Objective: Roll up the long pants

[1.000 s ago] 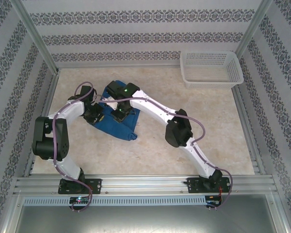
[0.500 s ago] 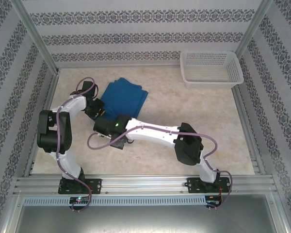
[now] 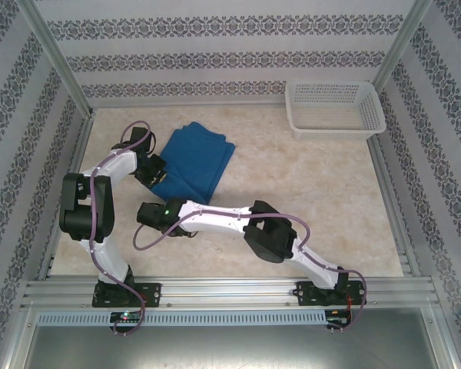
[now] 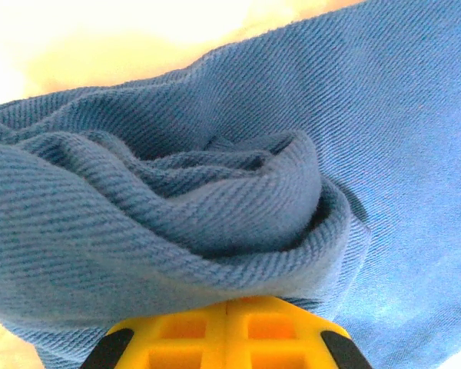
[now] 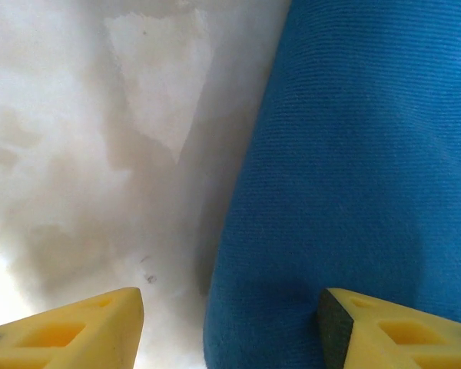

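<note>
**What changed.** A second earlier my right arm lay across the long pants (image 3: pixel 196 157) with its gripper closed, and the cloth was rumpled, with a tail trailing toward the near side. By this moment that arm had drawn back toward me. The right gripper (image 5: pixel 229 311) stood partly open and held nothing. One finger was over bare counter (image 3: pixel 307 192) and the other over the edge of the pants (image 5: pixel 369 154). The left gripper (image 4: pixel 227 327) remained shut on a bunched curl of the blue fabric (image 4: pixel 215 200) at the left edge of the garment.

**Meaning for the task.** From overhead the pants lay as a flatter, folded oblong in the far-left part of the counter. I judged the right arm had let go in order to take a fresh hold at the near corner. Apart from the curl at the left gripper (image 3: pixel 150 171), I saw no roll formed, so most of the rolling was still to do.

**Surface and room.** The counter was pale, marbled and smooth. A white mesh basket (image 3: pixel 335 131) stood at the far right, well apart from the pants. Striped, patterned wallpaper covered the walls, and metal posts and a near rail framed the cell.
</note>
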You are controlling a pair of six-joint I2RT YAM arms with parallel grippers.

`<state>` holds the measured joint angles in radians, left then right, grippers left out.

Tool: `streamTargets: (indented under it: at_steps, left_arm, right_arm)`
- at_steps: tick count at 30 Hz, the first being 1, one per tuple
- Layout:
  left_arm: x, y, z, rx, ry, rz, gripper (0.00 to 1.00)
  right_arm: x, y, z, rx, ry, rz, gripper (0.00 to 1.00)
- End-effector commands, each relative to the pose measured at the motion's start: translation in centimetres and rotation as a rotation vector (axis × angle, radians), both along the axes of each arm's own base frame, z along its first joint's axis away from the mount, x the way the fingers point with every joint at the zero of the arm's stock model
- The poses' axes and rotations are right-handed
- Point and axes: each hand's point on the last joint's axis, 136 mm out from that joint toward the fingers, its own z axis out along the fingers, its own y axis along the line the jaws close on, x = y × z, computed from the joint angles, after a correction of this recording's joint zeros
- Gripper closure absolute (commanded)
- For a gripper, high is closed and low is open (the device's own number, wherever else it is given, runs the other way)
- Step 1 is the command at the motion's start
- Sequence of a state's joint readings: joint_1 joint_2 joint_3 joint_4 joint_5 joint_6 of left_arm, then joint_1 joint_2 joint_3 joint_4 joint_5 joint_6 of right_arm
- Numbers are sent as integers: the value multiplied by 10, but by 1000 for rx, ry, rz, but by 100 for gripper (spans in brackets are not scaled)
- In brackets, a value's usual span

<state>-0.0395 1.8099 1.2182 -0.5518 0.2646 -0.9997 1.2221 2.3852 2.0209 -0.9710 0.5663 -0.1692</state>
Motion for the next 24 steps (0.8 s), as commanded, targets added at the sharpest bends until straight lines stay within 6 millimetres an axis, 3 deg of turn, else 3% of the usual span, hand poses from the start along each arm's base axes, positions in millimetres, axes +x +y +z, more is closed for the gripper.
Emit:
streamTargets:
  at_steps: [1,9,16,18,22,24]
  left_arm:
    - [2,2,-10,14,13,-10,100]
    - [0,2,-8,13,13,-16,100]
    - [-1,2,-11,10,21,-15,100]
    - [-1,1,-11,7,23,-15,100]
    - [-2,1,-11,6,24,-20,100]
    - [-1,1,-10,7,23,-23,100]
  right_arm:
    - [17,-1,-16,-53,-51,5,37]
    - [38,-29,-53,-64,99,-109,37]
    - [49,-29,-41,16,187,-168,36]
    - [55,-26,-32,62,200,-187,42]
    - [69,-23,-11,148,213,-218,76]
    - [74,-21,-1,172,209,-218,86]
